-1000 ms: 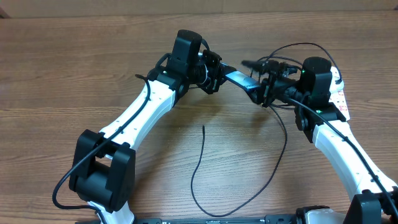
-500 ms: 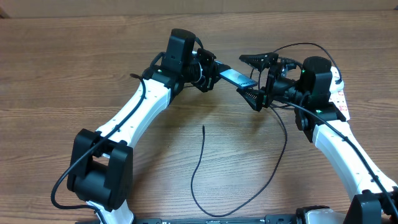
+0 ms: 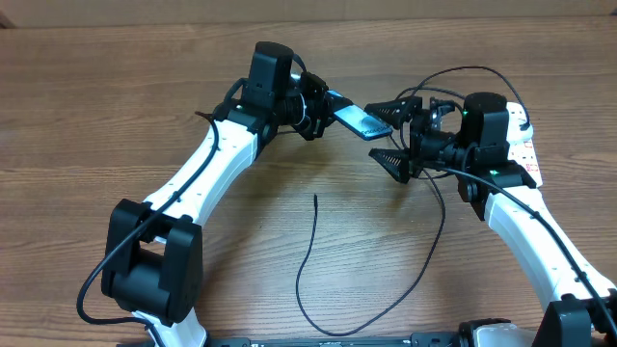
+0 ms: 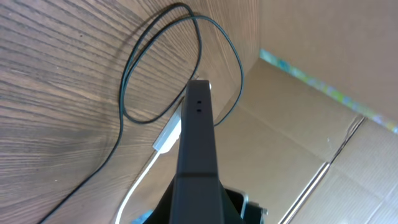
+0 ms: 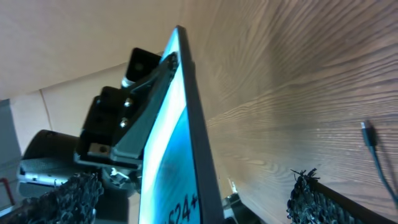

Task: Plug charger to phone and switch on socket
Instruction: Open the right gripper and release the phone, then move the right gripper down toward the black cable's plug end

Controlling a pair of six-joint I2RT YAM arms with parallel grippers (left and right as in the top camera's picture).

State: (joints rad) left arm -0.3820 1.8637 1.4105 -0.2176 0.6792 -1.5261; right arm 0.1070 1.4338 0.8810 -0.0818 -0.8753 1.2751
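Observation:
My left gripper [image 3: 325, 108] is shut on the phone [image 3: 360, 121] and holds it above the table, tilted. The cyan screen with dark text shows at a slant in the right wrist view [image 5: 168, 162]; the left wrist view shows the phone edge-on [image 4: 198, 137]. My right gripper [image 3: 389, 132] is open, its fingers either side of the phone's free end without touching it. The black charger cable [image 3: 307, 253] lies on the table, its connector tip [image 3: 316, 198] loose in the middle; the tip also shows in the right wrist view [image 5: 367, 133]. The white socket [image 3: 528, 154] is mostly hidden behind my right arm.
The cable [image 3: 463, 70] loops past the right arm toward the socket. The left wrist view shows this loop [image 4: 134, 74] and the thick white cord [image 4: 138, 186]. Cardboard walls [image 4: 311, 124] stand behind the table.
My right gripper has opened off the phone's end. My left arm has drawn the phone a little to the left and up.

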